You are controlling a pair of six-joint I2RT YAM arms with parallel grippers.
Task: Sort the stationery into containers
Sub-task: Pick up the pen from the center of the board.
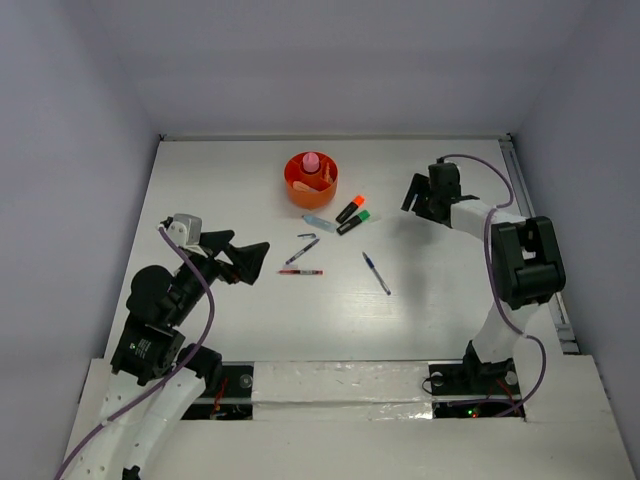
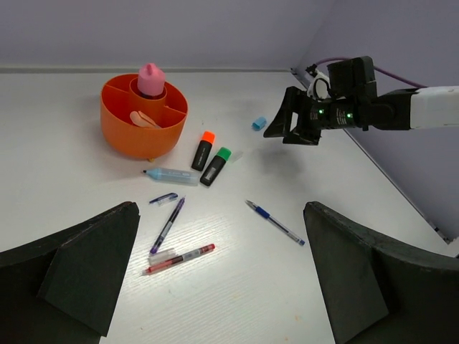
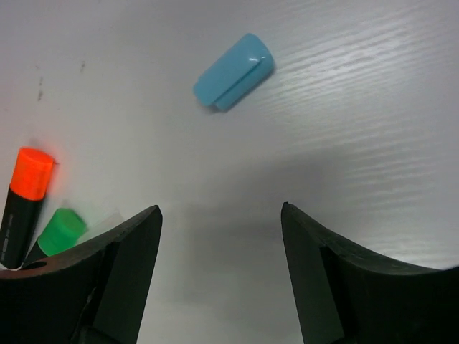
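Note:
The round orange container (image 1: pixel 296 185) (image 2: pixel 122 136) stands at the back centre with a pink bottle-like piece (image 1: pixel 311 161) (image 2: pixel 150 79) and a peach piece (image 2: pixel 143 119) inside. In front of it lie an orange-capped marker (image 1: pixel 350 209) (image 3: pixel 23 197), a green-capped marker (image 1: pixel 353 222) (image 3: pixel 62 231) and a light-blue marker (image 1: pixel 318 222) (image 2: pixel 172 175). Nearer lie a dark pen (image 1: pixel 302 250), a red pen (image 1: pixel 300 272) (image 2: pixel 179 259) and a blue pen (image 1: pixel 376 272) (image 2: pixel 275 222). My right gripper (image 1: pixel 418 195) (image 3: pixel 219 208) hovers open and empty just short of a light-blue cap (image 3: pixel 234 72) (image 2: pixel 259 123). My left gripper (image 1: pixel 243 255) (image 2: pixel 221 208) is wide open, left of the pens.
A small blue pen cap (image 1: pixel 306 236) (image 2: pixel 164 198) lies beside the dark pen. White walls enclose the table on the left, back and right; a rail (image 1: pixel 515 170) runs along the right edge.

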